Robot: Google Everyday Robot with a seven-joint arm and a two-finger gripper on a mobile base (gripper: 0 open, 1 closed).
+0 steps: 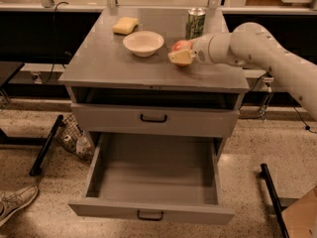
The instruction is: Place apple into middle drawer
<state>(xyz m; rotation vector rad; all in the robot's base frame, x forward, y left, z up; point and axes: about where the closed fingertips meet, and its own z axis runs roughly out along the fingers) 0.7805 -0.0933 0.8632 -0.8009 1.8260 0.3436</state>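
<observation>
The reddish apple (pixel 180 45) is on top of the grey cabinet (pixel 109 63), right of the white bowl (pixel 143 42). My gripper (pixel 181 56) reaches in from the right and sits around the apple, its cream fingers (pixel 179 58) against the fruit's front side; most of the apple is hidden behind them. The middle drawer (pixel 153 177), the lowest one with a small black handle, is pulled wide open and holds nothing.
A green can (pixel 195 23) stands just behind the gripper. A yellow sponge (pixel 125 25) lies at the back left of the top. The drawer above (pixel 153 119) is shut. A shoe (pixel 17 202) and a black frame leg (pixel 45 145) are on the floor at left.
</observation>
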